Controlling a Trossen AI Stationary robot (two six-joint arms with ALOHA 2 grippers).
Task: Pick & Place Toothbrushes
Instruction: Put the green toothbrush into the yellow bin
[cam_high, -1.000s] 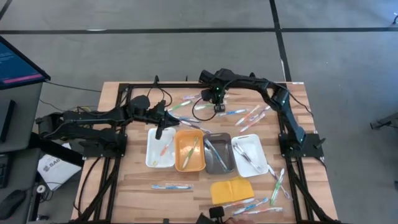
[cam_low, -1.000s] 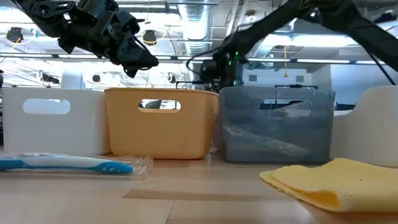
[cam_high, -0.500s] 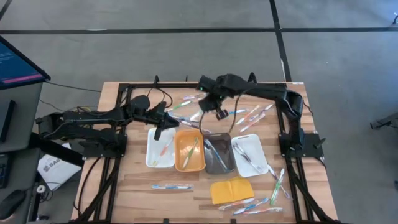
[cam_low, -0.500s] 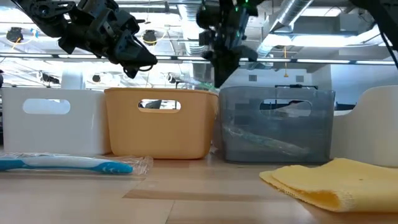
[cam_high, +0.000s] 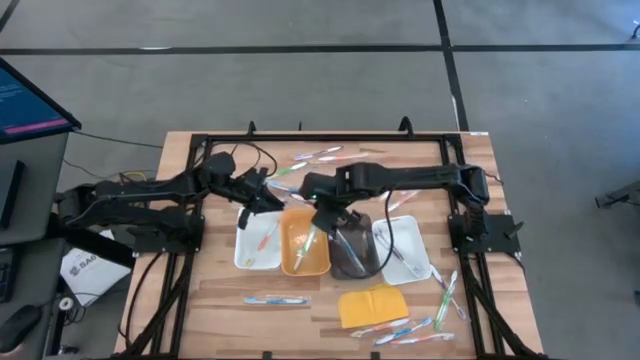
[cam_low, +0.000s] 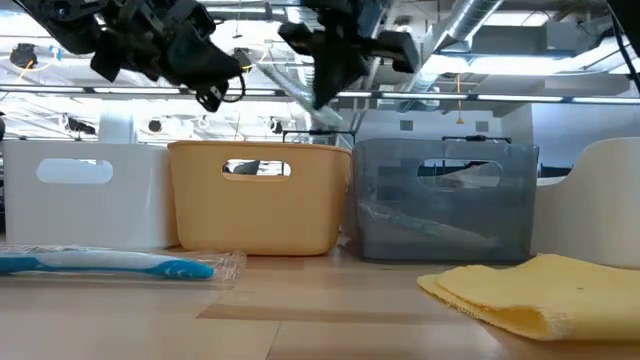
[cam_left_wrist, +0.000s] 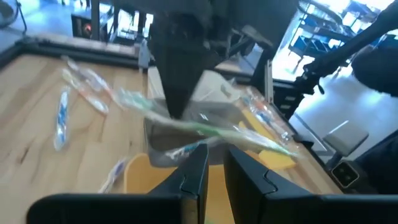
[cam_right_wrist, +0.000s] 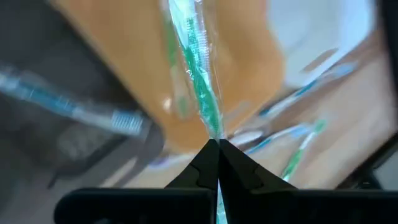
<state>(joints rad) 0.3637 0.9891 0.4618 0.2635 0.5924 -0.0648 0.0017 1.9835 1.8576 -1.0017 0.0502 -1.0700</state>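
The right gripper (cam_high: 318, 222) hangs at the centre of the high view, above the seam between the orange tray (cam_high: 304, 243) and the grey tray (cam_high: 350, 248), with a green toothbrush (cam_right_wrist: 198, 84) in clear wrap pinched at one end and trailing down toward the orange tray. The step in hand looks like the drop. To do it well, the arm should bring the brush fully over the orange tray, which already holds a greenish one, line the handle up with the tray's long side, lower until the free end is inside the walls, and only then release; letting go from this height risks the light wrapped brush glancing off the rim.

Its jaws are pressed together on the wrap, with no gap showing in the right wrist view. The left gripper (cam_high: 268, 200) sits left of centre in the high view, over the upper edge of the white tray (cam_high: 257, 238); its jaws stand nearly together with a thin slit between them, and nothing is seen in them. More toothbrushes (cam_high: 318, 155) lie loose on the worktop (cam_high: 220, 310) at the upper middle.
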